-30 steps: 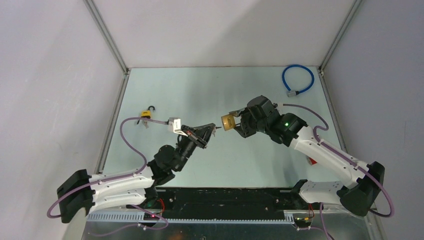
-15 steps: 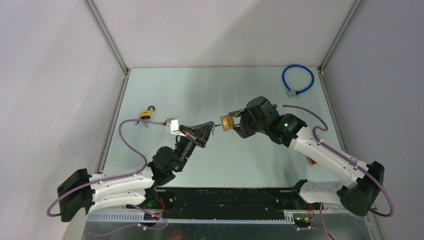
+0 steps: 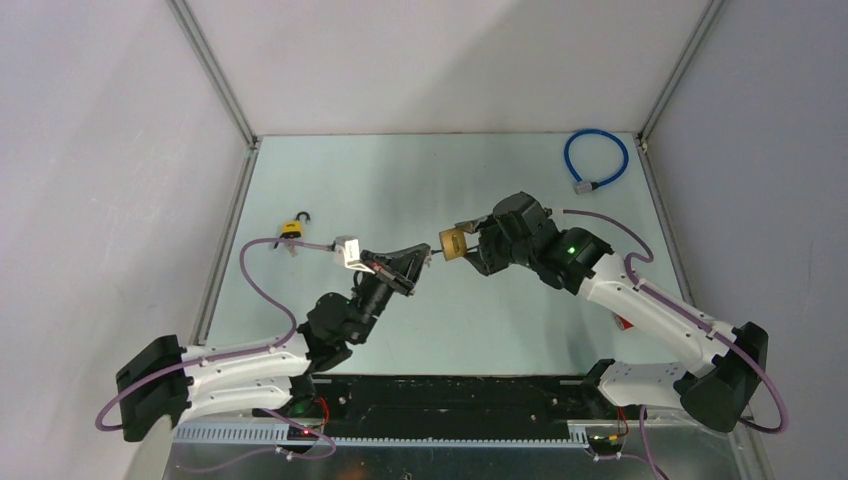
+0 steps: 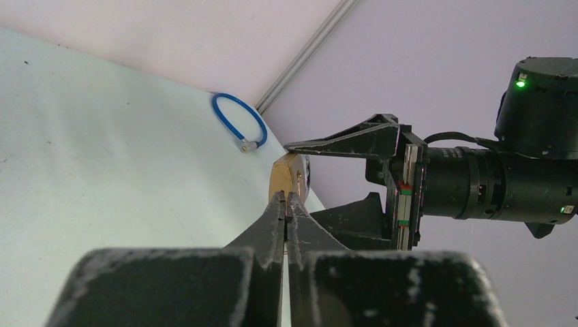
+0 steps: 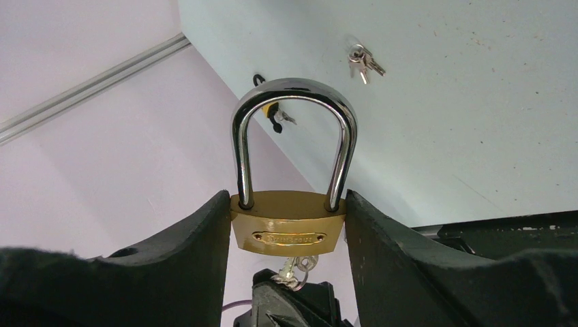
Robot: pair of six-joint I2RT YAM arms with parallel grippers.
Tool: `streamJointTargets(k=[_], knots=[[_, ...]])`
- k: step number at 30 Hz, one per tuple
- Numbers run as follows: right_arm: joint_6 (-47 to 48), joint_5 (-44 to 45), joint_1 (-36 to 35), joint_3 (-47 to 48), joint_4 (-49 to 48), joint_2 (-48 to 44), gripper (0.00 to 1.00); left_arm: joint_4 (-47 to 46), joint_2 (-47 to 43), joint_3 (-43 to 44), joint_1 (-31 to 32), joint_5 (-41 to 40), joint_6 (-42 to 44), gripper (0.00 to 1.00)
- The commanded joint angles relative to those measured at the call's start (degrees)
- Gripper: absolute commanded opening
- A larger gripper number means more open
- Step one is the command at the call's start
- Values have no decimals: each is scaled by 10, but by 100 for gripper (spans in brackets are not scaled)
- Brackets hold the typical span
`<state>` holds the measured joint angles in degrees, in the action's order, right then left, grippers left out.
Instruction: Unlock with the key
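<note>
From above, I see the right gripper (image 3: 463,243) clamped on the brass padlock (image 3: 453,243) over mid-table, with the left gripper (image 3: 424,260) just beside its base. On my left wrist camera the fingers are pressed together, their tip just short of the padlock's underside. On the right wrist camera the jaws squeeze the lock body, the shackle is closed, and the key (image 5: 294,268) sits against its underside, pinched by the left gripper.

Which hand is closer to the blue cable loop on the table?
Right. The right hand, gripping the padlock mid-table, has the blue cable loop beyond it toward the far right corner; the left hand, pinching the key, sits further left.
</note>
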<state>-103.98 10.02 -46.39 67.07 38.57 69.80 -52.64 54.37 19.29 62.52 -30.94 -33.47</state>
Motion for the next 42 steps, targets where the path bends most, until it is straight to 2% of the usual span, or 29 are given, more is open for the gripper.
streamJointTargets(k=[1,42], knots=[[-22,3,-4,4,-55,-17,0,-26,5,21,5,-20,15,0],[-48,-23,6,-44,-162,-62,0,-79,47,16,26,-49,13,0]])
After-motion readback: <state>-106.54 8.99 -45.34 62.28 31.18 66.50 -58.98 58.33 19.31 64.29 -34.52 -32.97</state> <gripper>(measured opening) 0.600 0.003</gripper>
